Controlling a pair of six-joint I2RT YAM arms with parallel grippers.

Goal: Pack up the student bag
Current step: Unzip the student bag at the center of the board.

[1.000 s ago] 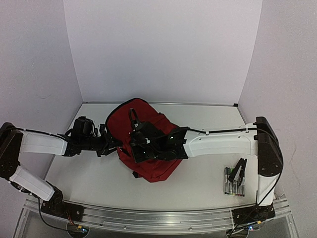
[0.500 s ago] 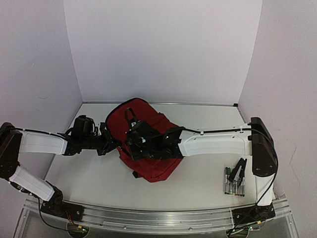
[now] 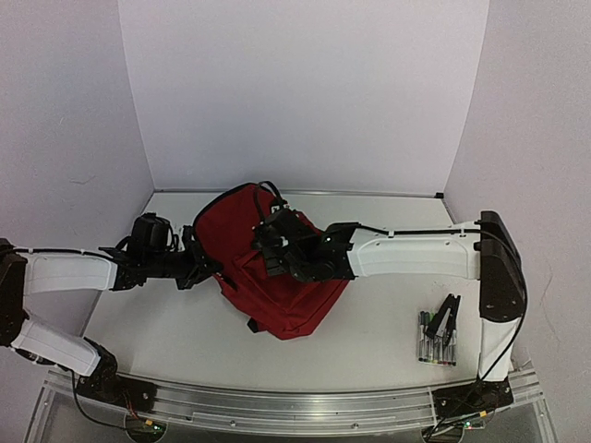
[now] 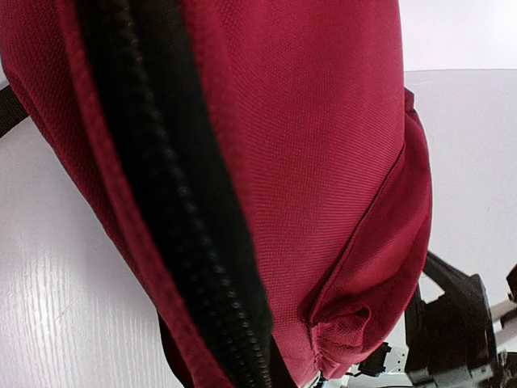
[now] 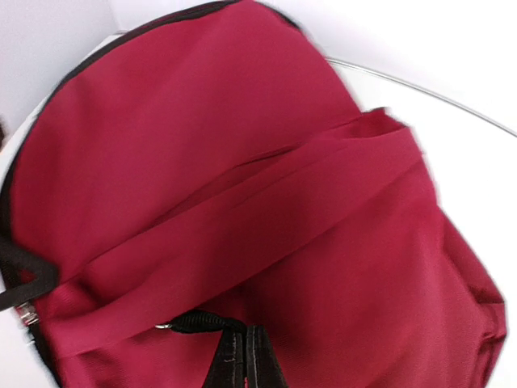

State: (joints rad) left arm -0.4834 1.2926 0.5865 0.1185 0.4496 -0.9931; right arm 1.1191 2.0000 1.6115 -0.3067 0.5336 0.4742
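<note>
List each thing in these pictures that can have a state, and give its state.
student bag: lying on the table; the zip in the left wrist view looks closed.
left gripper: jaws shut at the bag's left edge; what they pinch is hidden.
right gripper: jaws shut, seemingly on the bag's black loop.
pens: lying in a row.
black clip: resting on the pens.

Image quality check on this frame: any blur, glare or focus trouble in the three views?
Top external: evenly lit and sharp, soft shadows only. Left wrist: too close to the student bag, its black zip soft; faint sheen on the table. Right wrist: bag edges smeared by blur, fingers clearer.
</note>
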